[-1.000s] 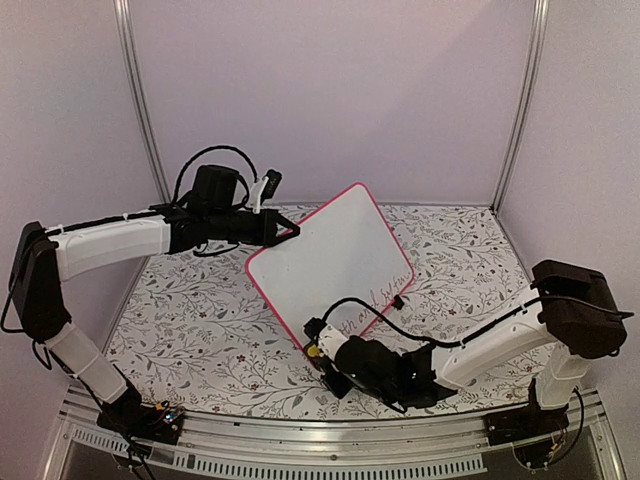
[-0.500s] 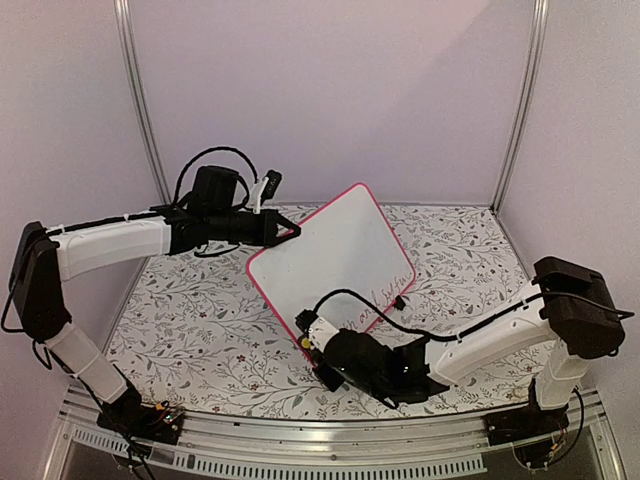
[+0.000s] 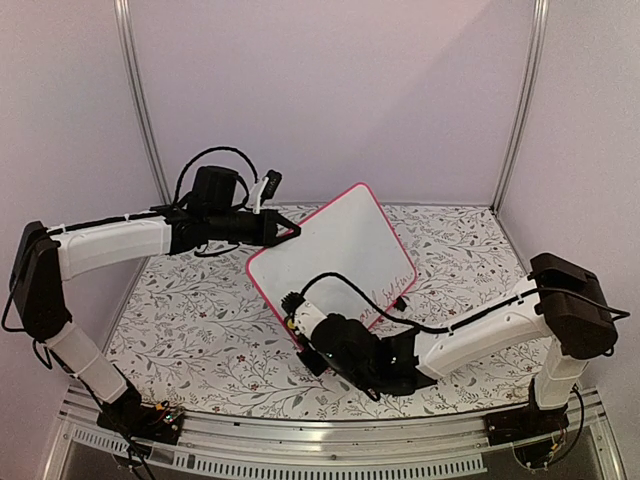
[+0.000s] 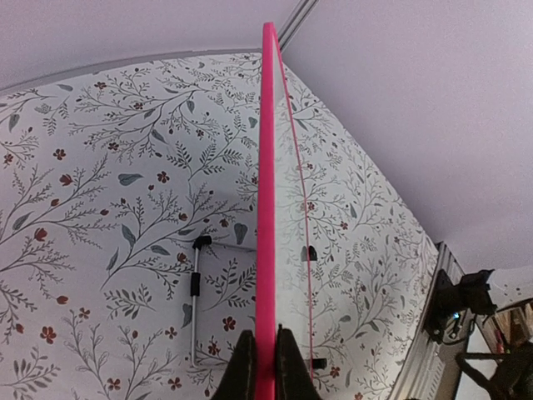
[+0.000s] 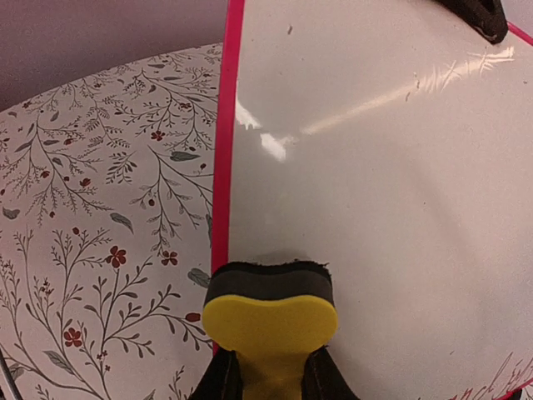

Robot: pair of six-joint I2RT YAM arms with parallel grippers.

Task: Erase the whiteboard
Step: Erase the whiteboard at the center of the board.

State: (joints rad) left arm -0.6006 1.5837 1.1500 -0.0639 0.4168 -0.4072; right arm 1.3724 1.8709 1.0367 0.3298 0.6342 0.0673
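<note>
**Eraser on the board's near-left edge, board pinched midway along its far-left edge**

My right gripper is clamped on the yellow block eraser, with the jaws closed against its narrow waist. The eraser's dark felt face is turned to the whiteboard. As far as I can judge from the wrist view, the felt rests on the board, sitting partly over the pink frame and partly on the white surface just inside it.

In the top view that spot is the board's near-left edge, low down. The board is tilted up over the flowered table, its face toward the camera.

My left gripper is closed tight on the frame midway along the far-left edge, and I see the board edge-on between its fingers.

Faint red writing runs along the near-right edge, beside a black clip foot, well apart from the eraser.
</note>
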